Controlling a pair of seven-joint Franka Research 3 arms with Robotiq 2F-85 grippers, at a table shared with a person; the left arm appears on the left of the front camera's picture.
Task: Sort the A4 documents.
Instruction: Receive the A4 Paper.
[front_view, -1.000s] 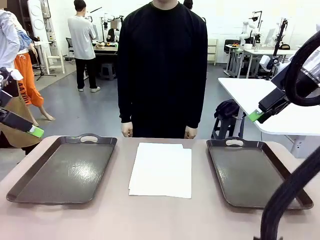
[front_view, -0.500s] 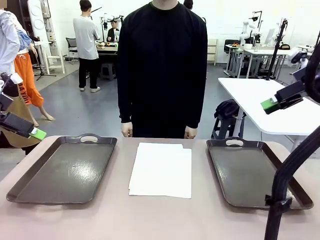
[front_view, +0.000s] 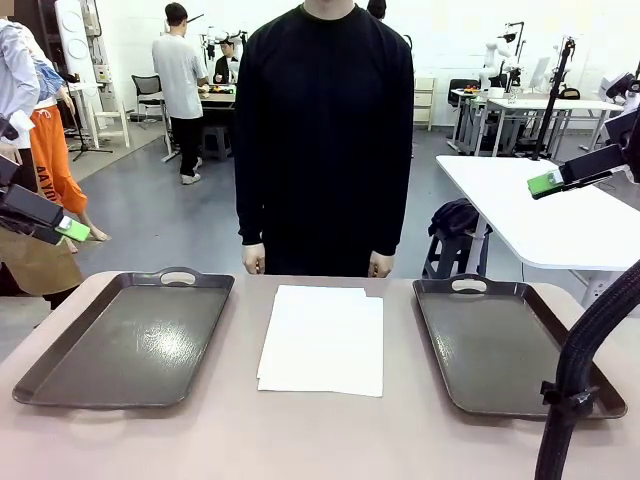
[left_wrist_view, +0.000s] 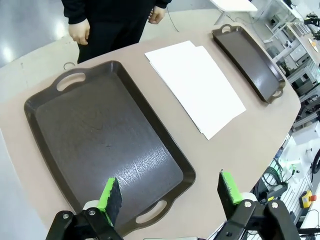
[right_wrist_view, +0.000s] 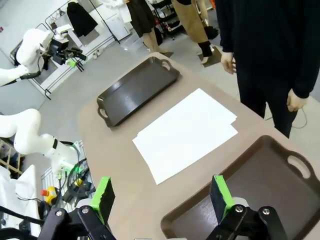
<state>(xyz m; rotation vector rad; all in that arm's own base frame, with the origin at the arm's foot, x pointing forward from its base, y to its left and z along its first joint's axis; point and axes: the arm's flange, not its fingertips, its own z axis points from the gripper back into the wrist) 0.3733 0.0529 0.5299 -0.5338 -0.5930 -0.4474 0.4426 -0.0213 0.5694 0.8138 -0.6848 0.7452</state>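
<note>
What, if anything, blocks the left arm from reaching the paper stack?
Probably nothing, so yes: the A4 documents lie uncovered beside the left tray, and the left gripper hangs above, jaws open.

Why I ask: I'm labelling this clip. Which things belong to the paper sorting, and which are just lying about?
Job:
- documents, stacked mid-table
- left tray and right tray, both empty, probably where the sheets go

Lying about:
- side table, white, behind the right tray
- bag, dark, beside that table
</note>
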